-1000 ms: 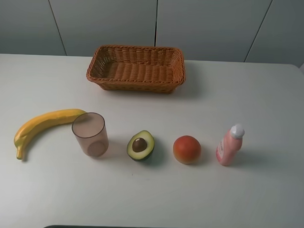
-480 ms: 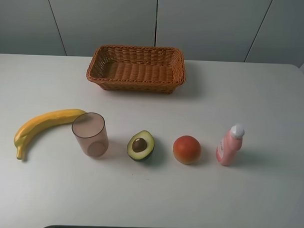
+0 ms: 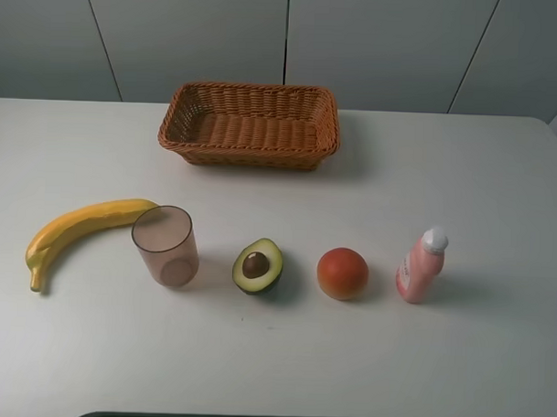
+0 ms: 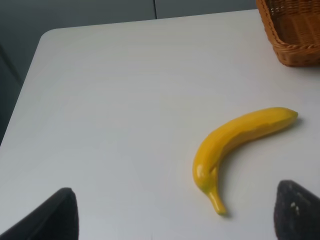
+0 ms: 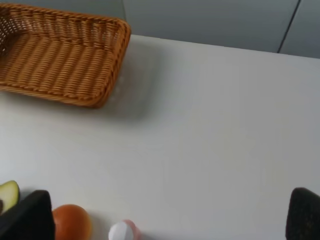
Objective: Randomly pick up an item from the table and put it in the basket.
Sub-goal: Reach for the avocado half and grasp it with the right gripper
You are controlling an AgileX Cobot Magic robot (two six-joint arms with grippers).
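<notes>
Hanging spread wide and empty, the left gripper [image 4: 172, 220] and right gripper [image 5: 165, 220] are showing only dark fingertips [image 4: 297, 210], cropped by the frame. The avocado [image 3: 257, 265] is lying toward the table's [image 3: 438, 360] front edge, midway along; the basket [image 3: 249, 125] is sitting at the far edge.

right wrist view: avocado [image 5: 7, 192] cut by the edge; bottle [image 5: 122, 231] shows only its cap.

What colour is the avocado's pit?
Brown. The avocado shows it best in the exterior high view, ringed by pale yellow-green flesh.
</notes>
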